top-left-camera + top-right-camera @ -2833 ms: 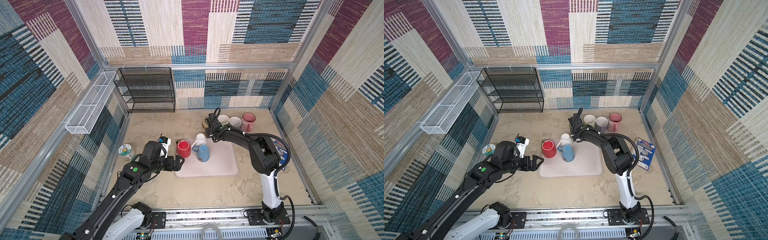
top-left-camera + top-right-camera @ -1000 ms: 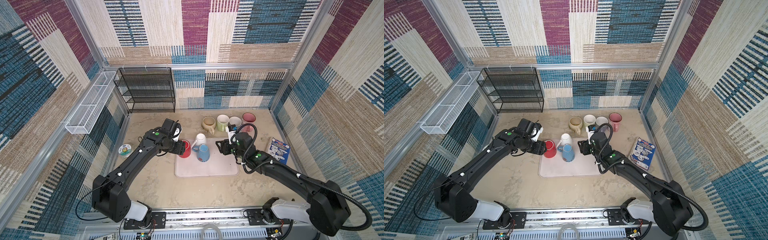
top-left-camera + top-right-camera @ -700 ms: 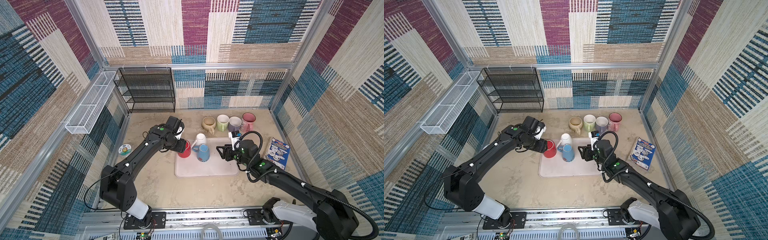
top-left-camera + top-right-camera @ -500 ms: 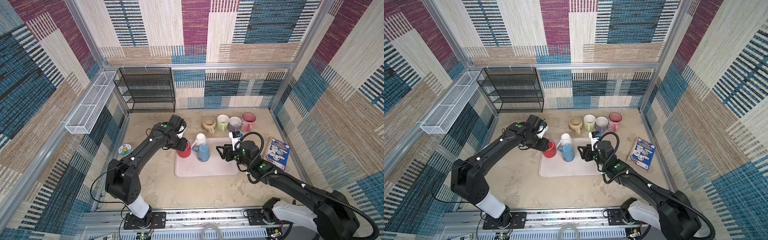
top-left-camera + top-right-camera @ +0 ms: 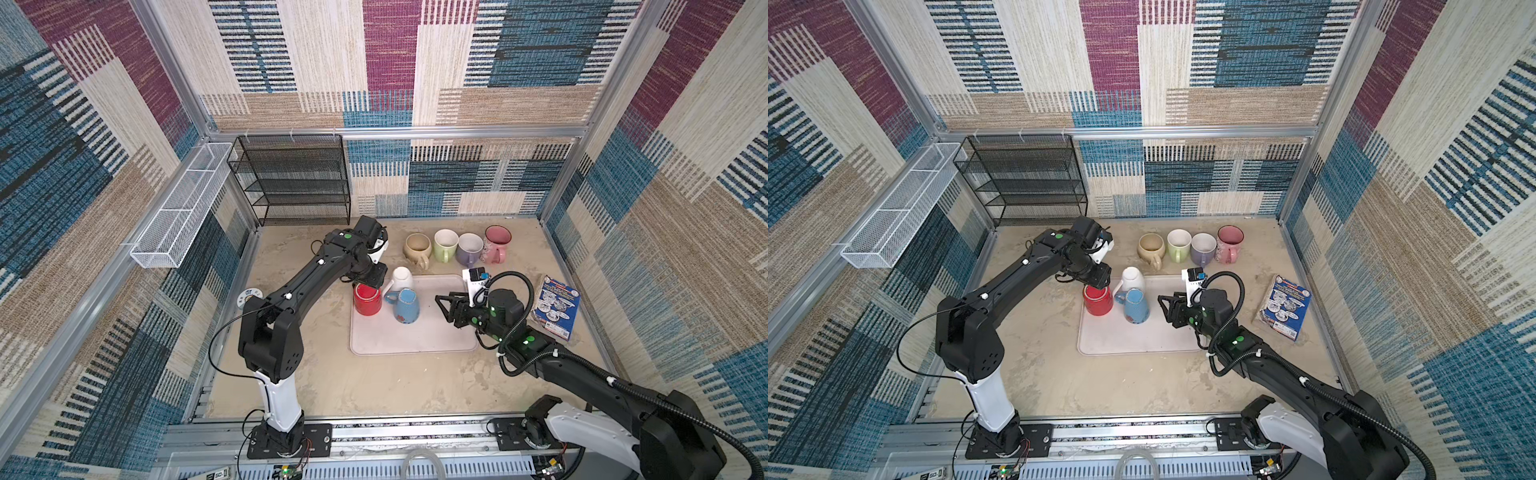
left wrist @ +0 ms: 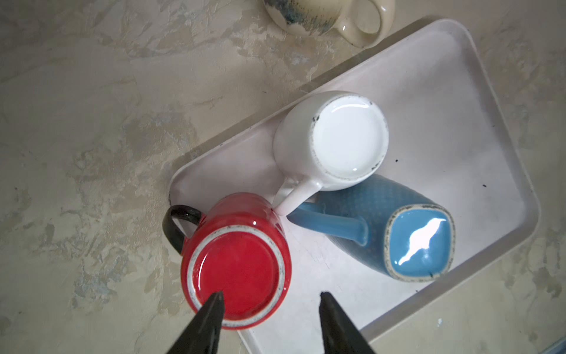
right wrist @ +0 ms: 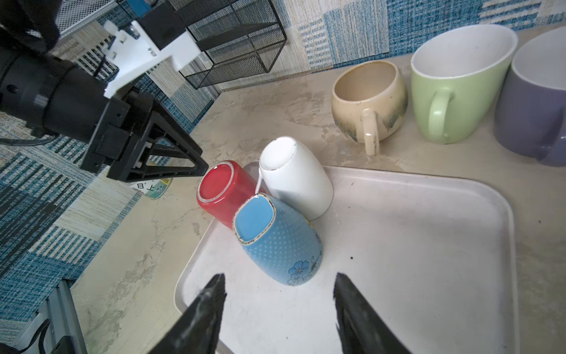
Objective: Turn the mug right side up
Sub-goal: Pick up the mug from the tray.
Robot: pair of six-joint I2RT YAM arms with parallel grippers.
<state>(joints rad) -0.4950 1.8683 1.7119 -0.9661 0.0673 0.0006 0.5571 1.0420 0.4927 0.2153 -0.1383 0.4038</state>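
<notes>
Altogether three inverted mugs [image 5: 367, 300] on one tray [image 5: 415, 336], four upright mugs [image 5: 445, 245] behind; left tool [image 6: 271, 298], right tool [image 7: 280, 278] gape empty.

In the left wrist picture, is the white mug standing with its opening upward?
No, the white mug shows its flat glossy base upward, so it stands mouth down on the tray.

A robot lab's test cell: aluminium frame [image 5: 415, 132], woven-patterned wall panels [image 5: 390, 62], bolted base rail [image 5: 395, 432].
</notes>
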